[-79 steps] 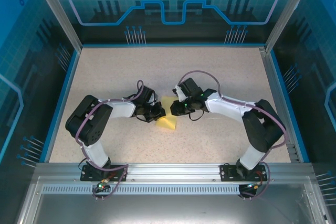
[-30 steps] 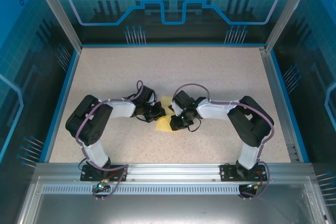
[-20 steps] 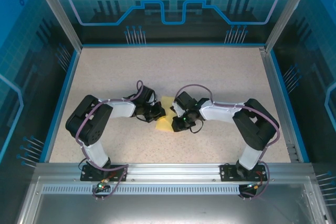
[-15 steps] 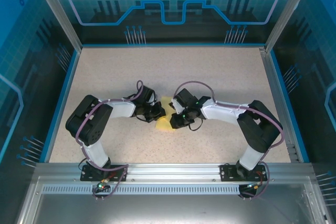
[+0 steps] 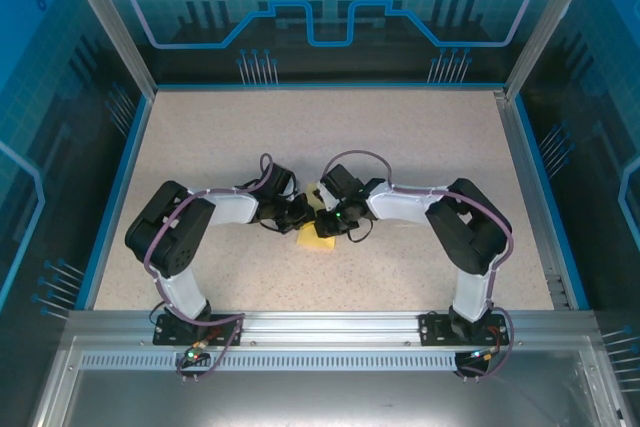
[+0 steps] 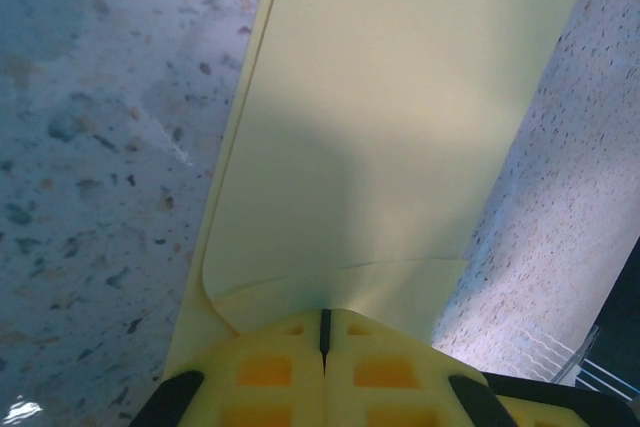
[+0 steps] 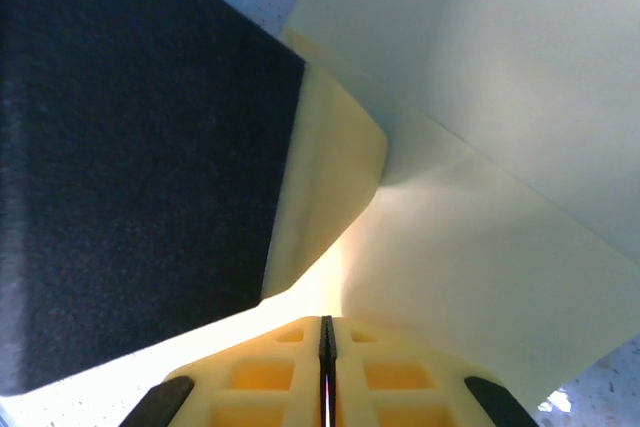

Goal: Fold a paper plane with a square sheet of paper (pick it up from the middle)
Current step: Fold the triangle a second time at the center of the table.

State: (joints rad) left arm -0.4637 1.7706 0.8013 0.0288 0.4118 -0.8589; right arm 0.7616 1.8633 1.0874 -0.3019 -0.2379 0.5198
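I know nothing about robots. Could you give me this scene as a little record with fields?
surface: speckled beige tabletop
object: thin bright-yellow paper sheet, partly folded, mid-table
left jaws: shut, tips at the sheet's edge
right jaws: shut, pinching a raised flap of the sheet
stage: folding under way; no finished plane yet

Left gripper (image 6: 324, 327) clamped, right gripper (image 7: 325, 332) clamped — tips adjacent

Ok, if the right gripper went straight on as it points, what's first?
The yellow paper, curling up right at the right gripper's shut tips. A dark block, probably the left gripper, sits just beside that line; depth is unclear.
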